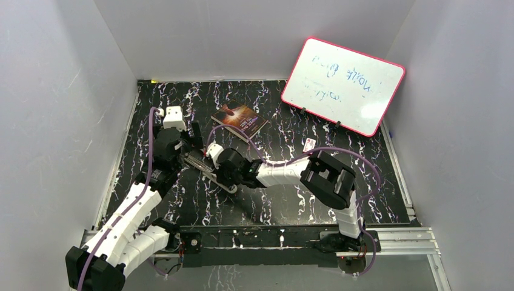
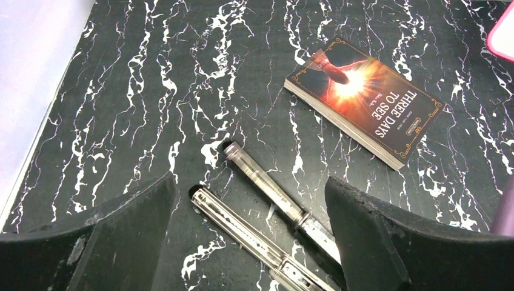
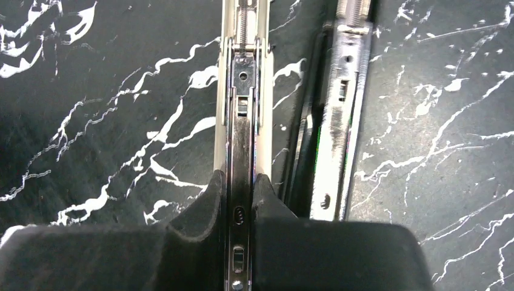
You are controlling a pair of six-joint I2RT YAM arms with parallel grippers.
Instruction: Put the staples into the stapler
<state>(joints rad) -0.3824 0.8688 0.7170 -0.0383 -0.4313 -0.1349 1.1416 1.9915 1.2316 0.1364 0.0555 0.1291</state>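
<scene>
With the right gripper (image 3: 240,182) clamped on the stiff magazine rail (image 3: 242,124) of the stapler (image 1: 199,163), opened flat left of the tabletop's centre, and the left gripper (image 2: 248,194) spread wide above it, the staples, probably light, brittle and best pinched by their long sides, were not visible outside the small box (image 1: 310,144).

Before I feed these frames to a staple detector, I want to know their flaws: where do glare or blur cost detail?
Top external: evenly lit, but the whiteboard writing is faint. Left wrist: book crisp, the left gripper blurred close to the lens. Right wrist: glare whitens chrome on the stapler; the right gripper is soft-edged.
</scene>
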